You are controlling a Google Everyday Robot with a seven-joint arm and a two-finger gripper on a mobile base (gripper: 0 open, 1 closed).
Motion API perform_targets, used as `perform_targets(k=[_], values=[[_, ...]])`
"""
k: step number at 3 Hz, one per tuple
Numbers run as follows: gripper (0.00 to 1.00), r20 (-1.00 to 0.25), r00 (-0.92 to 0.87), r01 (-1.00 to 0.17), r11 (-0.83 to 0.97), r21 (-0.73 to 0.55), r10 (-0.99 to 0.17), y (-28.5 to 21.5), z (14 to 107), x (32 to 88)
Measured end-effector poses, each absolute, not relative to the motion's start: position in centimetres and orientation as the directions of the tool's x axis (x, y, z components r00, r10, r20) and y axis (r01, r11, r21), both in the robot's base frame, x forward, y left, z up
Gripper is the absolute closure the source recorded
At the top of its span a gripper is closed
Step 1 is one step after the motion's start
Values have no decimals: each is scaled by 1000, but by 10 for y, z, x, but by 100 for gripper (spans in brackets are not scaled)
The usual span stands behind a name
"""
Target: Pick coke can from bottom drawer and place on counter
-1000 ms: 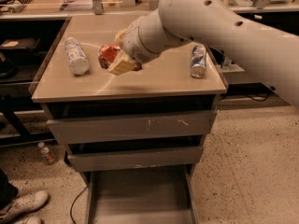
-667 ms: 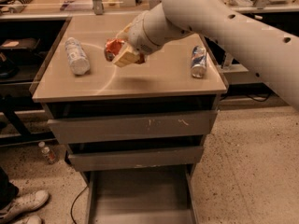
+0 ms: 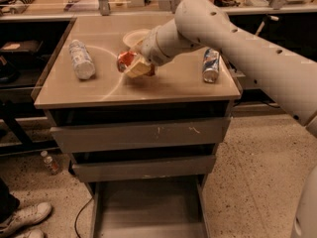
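One hand (image 3: pixel 133 66) around coke can (image 3: pixel 124 60), well inside counter (image 3: pixel 173 86) edges.

We record the coke can (image 3: pixel 125 60) as a small red can with white markings, tipped on its side, one end pointing left. It is clamped in the gripper (image 3: pixel 134 66), whose pale fingers (image 3: pixel 140 69) close over its right-hand part. Can and gripper sit over the middle of the counter (image 3: pixel 173 83), slightly left of centre. We cannot tell whether the can touches the surface or hangs just above it. The counter is a smooth beige-tan top with a faint pale arc curving beneath the can. The bottom drawer (image 3: pixel 148 207), grey metal, stands pulled out at the cabinet's foot, its flat floor showing.
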State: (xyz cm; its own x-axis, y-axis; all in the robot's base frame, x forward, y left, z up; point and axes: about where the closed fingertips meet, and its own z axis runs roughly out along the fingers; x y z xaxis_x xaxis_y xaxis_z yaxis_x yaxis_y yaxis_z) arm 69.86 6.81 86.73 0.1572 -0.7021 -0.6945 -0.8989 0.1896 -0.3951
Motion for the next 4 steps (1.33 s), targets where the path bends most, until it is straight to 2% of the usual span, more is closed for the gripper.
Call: perform_targets(k=[1, 2, 4], values=[[100, -708, 128, -910, 201, -362, -695, 64, 843, 702], [81, -708, 127, -911, 201, -361, -695, 64, 843, 702], [34, -708, 127, -911, 201, -361, -695, 64, 843, 702]])
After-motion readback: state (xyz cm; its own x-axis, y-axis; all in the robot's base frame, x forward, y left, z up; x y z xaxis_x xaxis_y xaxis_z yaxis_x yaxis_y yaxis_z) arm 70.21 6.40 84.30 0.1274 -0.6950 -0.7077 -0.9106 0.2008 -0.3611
